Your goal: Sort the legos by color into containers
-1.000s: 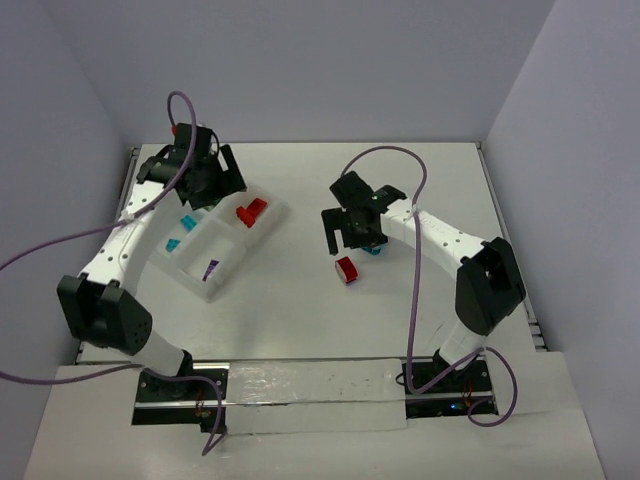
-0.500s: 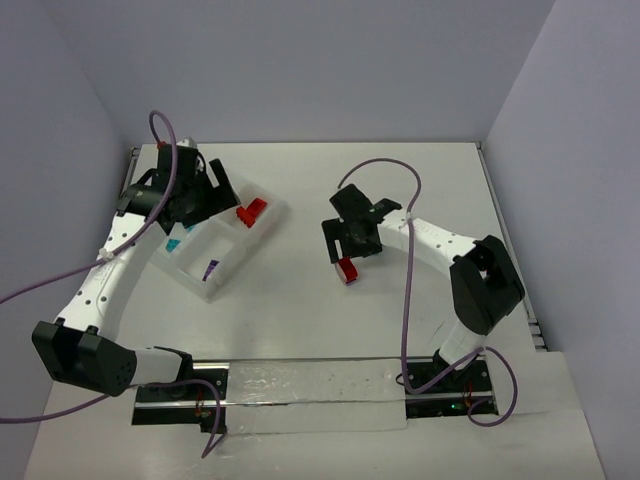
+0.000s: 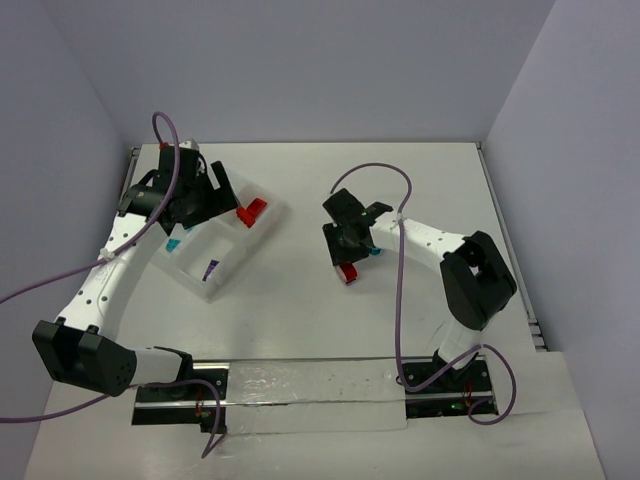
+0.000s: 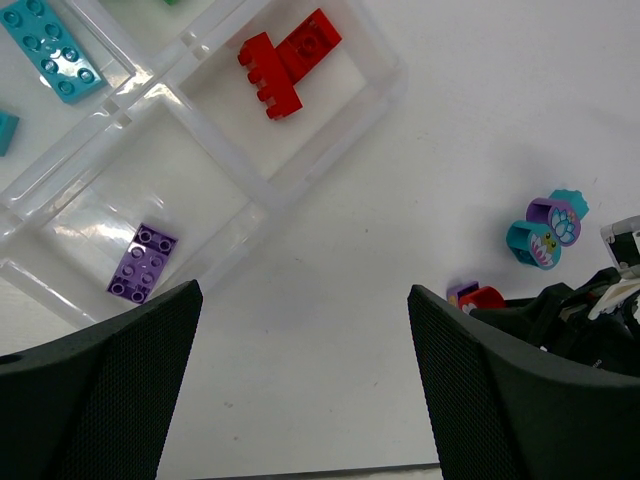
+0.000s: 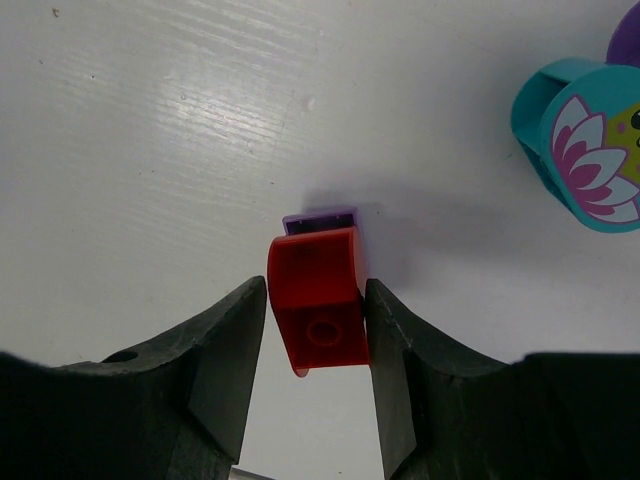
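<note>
On the table, a red lego (image 5: 316,310) with a purple piece (image 5: 320,220) under it sits between my right gripper's (image 5: 315,295) fingers, which are closing in on both its sides. From above, that gripper (image 3: 347,262) stands over the red lego (image 3: 347,273). A teal and purple flower piece (image 5: 585,150) lies just beyond it. My left gripper (image 4: 302,300) hangs open and empty over the white tray (image 4: 265,205). The tray's containers hold a red lego (image 4: 290,62), a purple one (image 4: 143,263) and a teal one (image 4: 52,50).
The tray (image 3: 262,232) lies at the left of the table under the left arm. The teal flower piece (image 3: 374,250) rests beside the right gripper. Grey walls close in the table on three sides.
</note>
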### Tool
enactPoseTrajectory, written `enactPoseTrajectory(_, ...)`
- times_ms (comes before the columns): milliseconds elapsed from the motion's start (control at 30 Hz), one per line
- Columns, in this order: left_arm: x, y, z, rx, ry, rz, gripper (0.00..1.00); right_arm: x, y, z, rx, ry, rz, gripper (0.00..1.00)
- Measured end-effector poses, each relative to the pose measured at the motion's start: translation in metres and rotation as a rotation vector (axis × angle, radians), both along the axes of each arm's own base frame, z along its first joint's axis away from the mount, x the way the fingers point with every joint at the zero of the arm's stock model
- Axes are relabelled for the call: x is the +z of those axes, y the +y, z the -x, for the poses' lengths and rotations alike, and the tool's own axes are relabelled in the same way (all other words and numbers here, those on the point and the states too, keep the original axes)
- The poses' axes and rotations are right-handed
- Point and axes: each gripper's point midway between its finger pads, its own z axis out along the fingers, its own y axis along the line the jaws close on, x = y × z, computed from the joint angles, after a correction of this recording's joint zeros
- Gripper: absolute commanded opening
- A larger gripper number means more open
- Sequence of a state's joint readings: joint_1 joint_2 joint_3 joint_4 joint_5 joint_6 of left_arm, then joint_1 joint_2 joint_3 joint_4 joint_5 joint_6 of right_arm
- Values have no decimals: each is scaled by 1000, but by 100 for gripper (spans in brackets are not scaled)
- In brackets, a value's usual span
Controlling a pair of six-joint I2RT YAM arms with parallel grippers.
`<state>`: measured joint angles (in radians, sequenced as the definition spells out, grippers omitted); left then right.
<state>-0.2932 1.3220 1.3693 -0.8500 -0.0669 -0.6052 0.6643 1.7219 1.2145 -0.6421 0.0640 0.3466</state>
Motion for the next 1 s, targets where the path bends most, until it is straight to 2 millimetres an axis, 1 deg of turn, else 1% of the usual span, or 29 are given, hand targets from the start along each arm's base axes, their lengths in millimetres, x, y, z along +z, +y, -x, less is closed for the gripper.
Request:
enactPoseTrajectory(333,0,-3,1,-12,2,12,91,-8,-5,5,-2,14,16,50)
enactPoseTrajectory(367,1,-4,1,-15,2,15,91,-9,-5,5,-2,14,17,49)
enactPoseTrajectory(400,1,-4,1,-17,1,18,91,-9,-5,5,-2,14,16,39)
enactPoseTrajectory(467,2,-6,0,-22,-1,24,91,-9,-5,5,-9,12,17,28)
enactPoseTrajectory(500,2,-6,0,-24,-2,27,91,-9,-5,4,-11,9,17,17)
enactPoseTrajectory(533,2,-7,0,-26,-1,29,91,-9,-5,4,-10,8,17,16)
enactPoseTrajectory(567,2,-7,1,-29,0,31,91,-9,-5,4,-9,8,18,3)
enactPoseTrajectory(600,2,-9,1,-35,0,36,92,-9,-5,4,-10,8,18,0)
enactPoseTrajectory(700,5,-16,1,-71,-7,60,92,-7,-6,6,-9,17,19,0)
enactPoseTrajectory(767,8,-22,1,-102,-17,85,92,-1,-3,8,-3,21,-4,0)
enactPoseTrajectory(833,14,-32,2,-144,-32,125,92,16,7,11,10,31,-101,0)
enactPoseTrajectory(900,24,-46,6,-205,-49,194,91,44,22,10,12,31,-261,0)
enactPoseTrajectory(933,31,-55,8,-238,-66,241,91,64,27,6,8,10,-361,0)
enactPoseTrajectory(1000,39,-70,18,-305,-110,337,91,112,32,-5,2,-69,-575,0)
